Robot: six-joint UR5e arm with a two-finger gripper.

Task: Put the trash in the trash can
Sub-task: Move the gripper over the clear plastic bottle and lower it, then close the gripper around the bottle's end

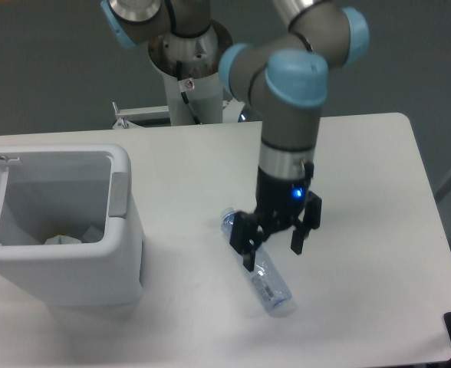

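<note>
- The black two-finger gripper hangs over the table with its fingers spread wide and nothing between them; a blue indicator light glows on the gripper body.
- One black finger stands in front of the upper part of the crushed clear plastic bottle; whether it touches the bottle cannot be told. The other finger is over bare table to the bottle's right.
- The bottle lies flat on the table, its long axis running diagonally from upper left to lower right, with bluish ends and a creased, translucent wall.
- The grey cylindrical arm with pale blue joint caps rises from the gripper toward the base column at the table's far edge.
- The smooth white table has a rounded far right corner; bare surface lies to the right of the bottle and between the bottle and the bin.
- The white boxy plastic trash can with rounded corners stands at the table's left side, well apart from the bottle, lid raised at the left and a grey panel on its right rim.
- A crumpled white wrapper lies inside the trash can, at the bottom.
</note>
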